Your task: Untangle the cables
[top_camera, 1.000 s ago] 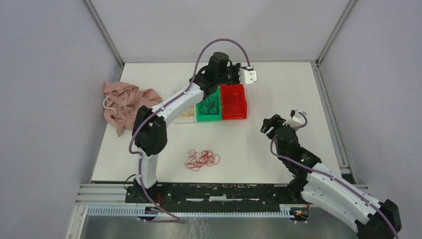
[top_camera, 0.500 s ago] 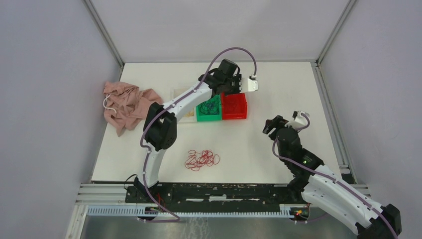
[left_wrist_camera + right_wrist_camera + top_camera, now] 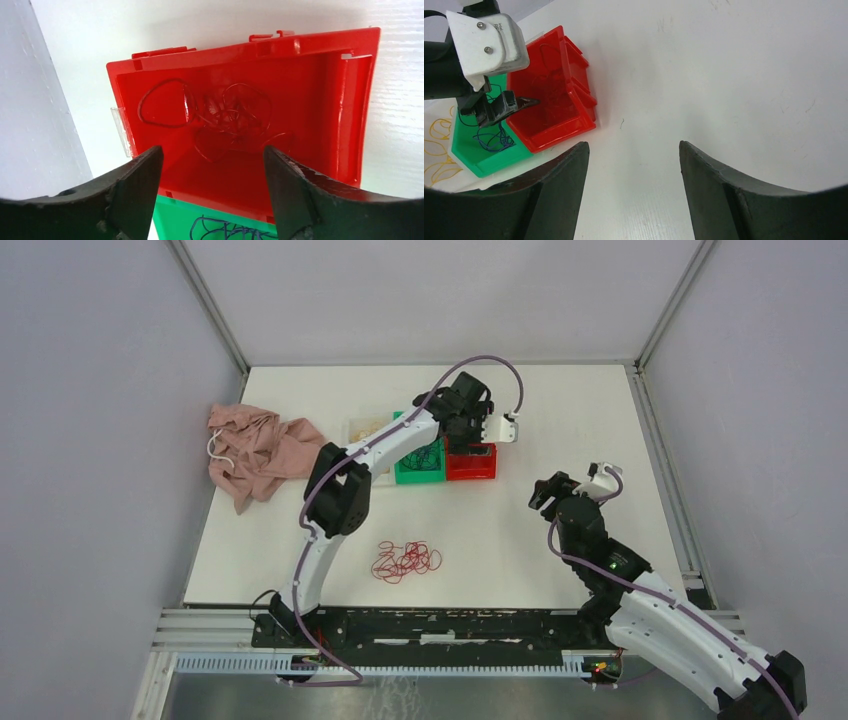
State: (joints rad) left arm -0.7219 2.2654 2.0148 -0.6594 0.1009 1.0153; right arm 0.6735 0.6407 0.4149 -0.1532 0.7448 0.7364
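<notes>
A tangle of red cables [image 3: 405, 560] lies loose on the table in front of the bins. My left gripper [image 3: 472, 436] hangs open over the red bin [image 3: 470, 464], with nothing between its fingers [image 3: 137, 185]. In the left wrist view, thin red cables [image 3: 227, 117] lie on the floor of that red bin [image 3: 310, 90]. Dark cables [image 3: 225, 231] lie in the green bin [image 3: 418, 466] beside it. Yellow cables [image 3: 436, 145] show at the left of the right wrist view. My right gripper [image 3: 548, 492] is open above bare table, right of the bins.
A crumpled pink cloth [image 3: 258, 450] lies at the table's left side. A pale tray [image 3: 368, 430] stands left of the green bin. Metal frame posts rise at the table's back corners, with grey walls all around.
My left arm has come down low over the red bin, and its jaws have gone from shut to open. The right arm has barely moved.
</notes>
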